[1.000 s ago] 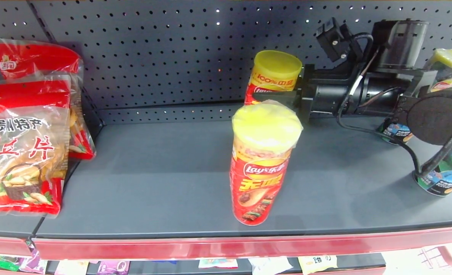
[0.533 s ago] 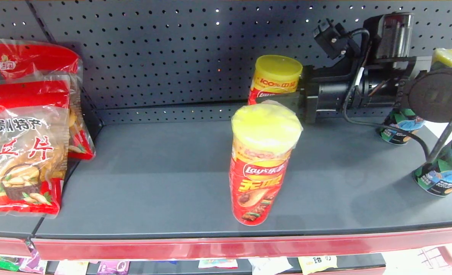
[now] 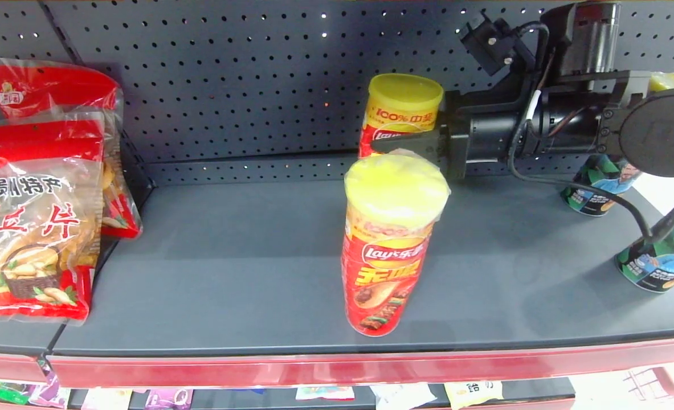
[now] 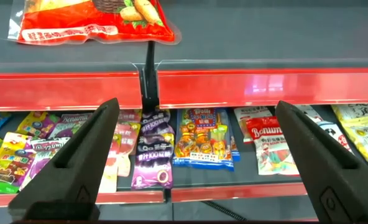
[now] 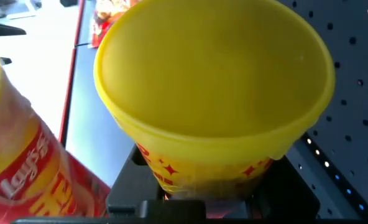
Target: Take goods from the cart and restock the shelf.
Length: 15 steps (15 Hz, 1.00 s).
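Observation:
A red chips can with a yellow lid (image 3: 400, 111) is at the back of the grey shelf (image 3: 245, 273), close to the pegboard. My right gripper (image 3: 398, 142) is shut on its body from the right. The front can hides its base. In the right wrist view the held can's lid (image 5: 215, 93) sits above my right gripper (image 5: 202, 202). A second, matching can (image 3: 392, 245) stands upright near the shelf's front edge, just in front of the held one. My left gripper (image 4: 193, 168) hangs open and holds nothing, below the shelf's red front rail (image 4: 246, 87).
Two red snack bags (image 3: 37, 216) lean at the shelf's left end. Green-and-blue cans (image 3: 658, 259) stand at the right, under my right arm. Bare shelf lies between the bags and the front can. Candy packets (image 4: 202, 140) fill the lower shelf.
My right gripper has carried the held can slightly left along the pegboard, and the wrist has risen a little. The front can and the bags have not moved.

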Tool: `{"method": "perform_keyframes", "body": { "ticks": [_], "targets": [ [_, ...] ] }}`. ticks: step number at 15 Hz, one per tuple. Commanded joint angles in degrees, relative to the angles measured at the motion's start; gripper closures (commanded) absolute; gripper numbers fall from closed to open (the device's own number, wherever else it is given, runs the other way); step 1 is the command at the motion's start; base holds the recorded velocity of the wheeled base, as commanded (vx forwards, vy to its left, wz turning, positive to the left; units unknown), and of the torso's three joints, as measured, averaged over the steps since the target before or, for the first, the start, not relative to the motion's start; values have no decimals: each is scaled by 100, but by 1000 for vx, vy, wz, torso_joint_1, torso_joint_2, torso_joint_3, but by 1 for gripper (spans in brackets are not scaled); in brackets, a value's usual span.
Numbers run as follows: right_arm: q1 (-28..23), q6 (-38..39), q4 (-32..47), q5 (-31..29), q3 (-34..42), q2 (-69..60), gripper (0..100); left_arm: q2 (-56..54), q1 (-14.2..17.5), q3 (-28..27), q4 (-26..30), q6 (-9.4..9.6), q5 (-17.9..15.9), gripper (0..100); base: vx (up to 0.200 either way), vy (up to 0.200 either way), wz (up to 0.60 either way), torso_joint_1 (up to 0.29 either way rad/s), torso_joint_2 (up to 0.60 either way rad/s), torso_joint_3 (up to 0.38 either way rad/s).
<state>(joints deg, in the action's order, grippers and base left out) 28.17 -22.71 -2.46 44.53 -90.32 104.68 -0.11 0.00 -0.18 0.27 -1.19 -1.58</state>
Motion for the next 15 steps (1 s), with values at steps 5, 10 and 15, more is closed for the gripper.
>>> {"method": "perform_keyframes", "body": {
  "ticks": [5,10,15],
  "targets": [
    [171,223,0,-542,-3,79,100,11,0,1,0,-4,0,0,0,0,0,0,0,0],
    [259,329,-35,-955,-38,219,100,11,0,1,0,-4,0,0,0,0,0,0,0,0],
    [320,390,-61,-1043,-117,351,100,11,0,1,0,-4,0,0,0,0,0,0,0,0]
  ]
}}
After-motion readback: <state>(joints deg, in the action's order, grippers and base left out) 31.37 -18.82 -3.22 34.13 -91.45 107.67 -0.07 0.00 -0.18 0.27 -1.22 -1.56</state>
